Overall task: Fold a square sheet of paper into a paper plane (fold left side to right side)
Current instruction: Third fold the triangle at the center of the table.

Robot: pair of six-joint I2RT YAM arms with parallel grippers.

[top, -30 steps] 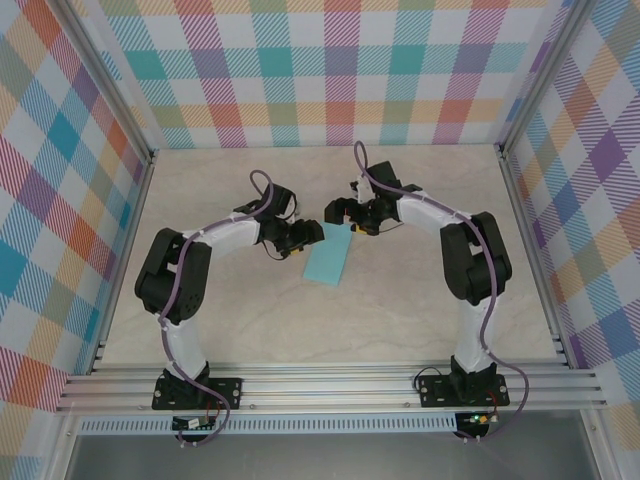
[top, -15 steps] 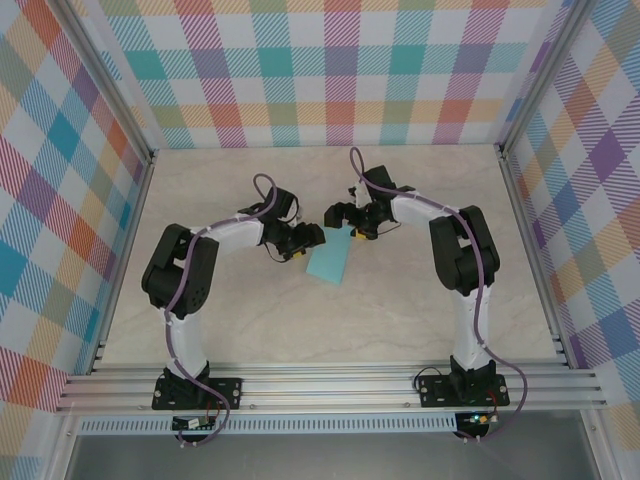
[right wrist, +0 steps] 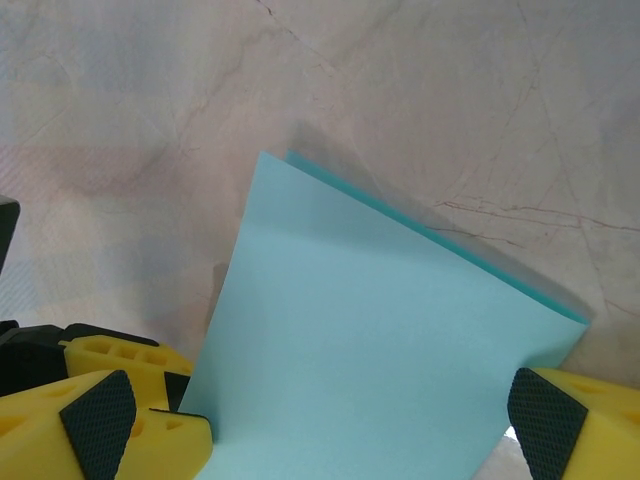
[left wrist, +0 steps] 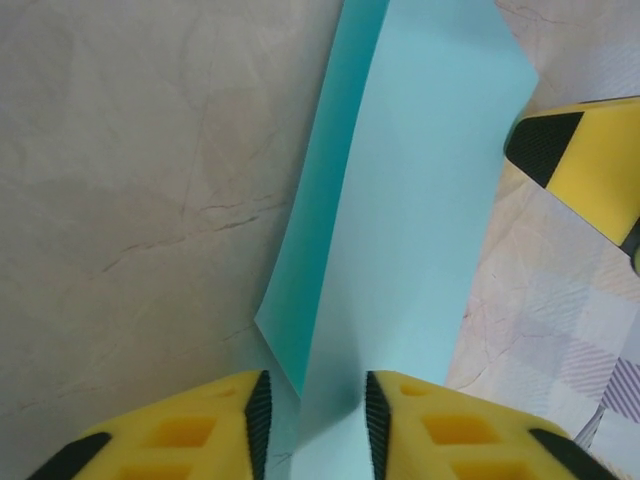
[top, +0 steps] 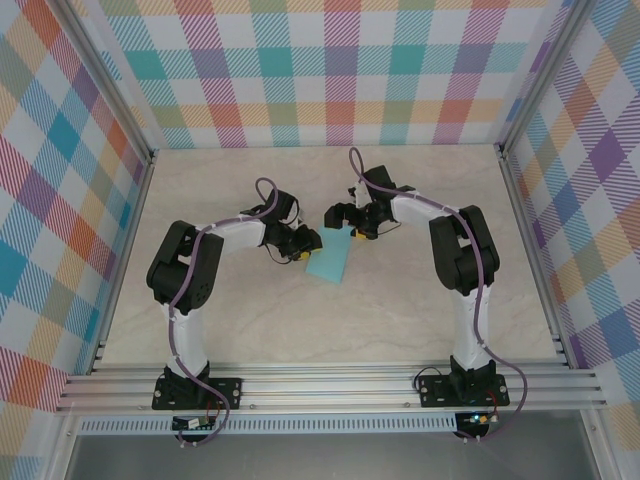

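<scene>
The square sheet of paper (top: pixel 330 260) lies on the table's middle, folded in two into a narrow light-turquoise rectangle; a paper plane is out of view. My left gripper (top: pixel 303 243) is at the sheet's left long edge. In the left wrist view its yellow jaws (left wrist: pixel 315 415) stand a narrow gap apart, with the raised folded edge of the paper (left wrist: pixel 420 200) between the pads. My right gripper (top: pixel 350 222) hovers over the sheet's far end, wide open. In the right wrist view its fingertips (right wrist: pixel 322 425) straddle the paper (right wrist: pixel 370 330), whose two layers are slightly offset at the far edge.
The marble-patterned tabletop (top: pixel 250 320) is bare around the sheet. Plaid walls (top: pixel 340 80) close in the back and both sides. An aluminium rail (top: pixel 330 385) with both arm bases runs along the near edge. The right gripper's yellow finger (left wrist: pixel 580 160) shows beside the paper.
The left gripper's jaws have narrowed around the paper's edge and the left arm has shifted slightly. The right arm moved a little leftward earlier and now holds still, wide open.
</scene>
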